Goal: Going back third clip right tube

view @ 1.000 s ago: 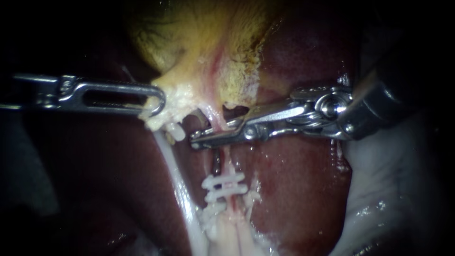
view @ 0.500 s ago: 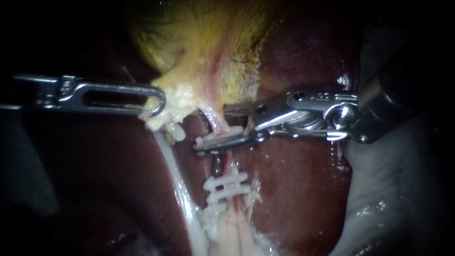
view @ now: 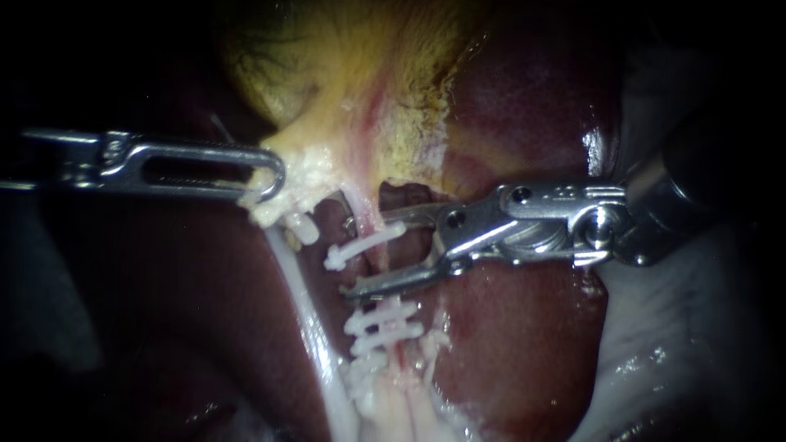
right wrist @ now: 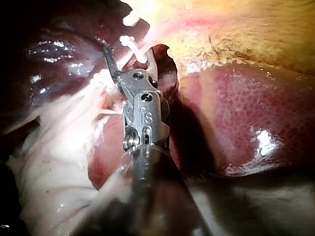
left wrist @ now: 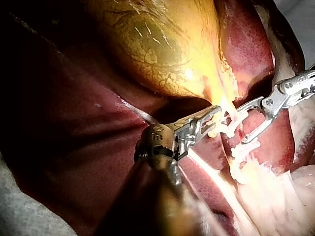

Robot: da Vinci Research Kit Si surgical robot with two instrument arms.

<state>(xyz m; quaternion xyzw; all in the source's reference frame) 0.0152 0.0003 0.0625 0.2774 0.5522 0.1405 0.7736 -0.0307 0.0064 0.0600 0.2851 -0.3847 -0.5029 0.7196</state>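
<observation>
Legible text, labels, brands, numbers, signs — an "IS" logo on the steel right instrument. Surfaces checked: liver (view: pixel 524 344), gallbladder (view: pixel 344 74), white clips (view: pixel 385 323) — nothing readable on any.

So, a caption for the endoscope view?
Right instrument, jaws open, flanks a white plastic clip on the pale pink tube.

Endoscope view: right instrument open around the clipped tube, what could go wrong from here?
Withdrawing, the steel right instrument might snag the white plastic clip lying between its open jaws, loosening it. The thin pink tube looks taut, the left instrument gripping the yellow gallbladder; a tug could tear it.
</observation>
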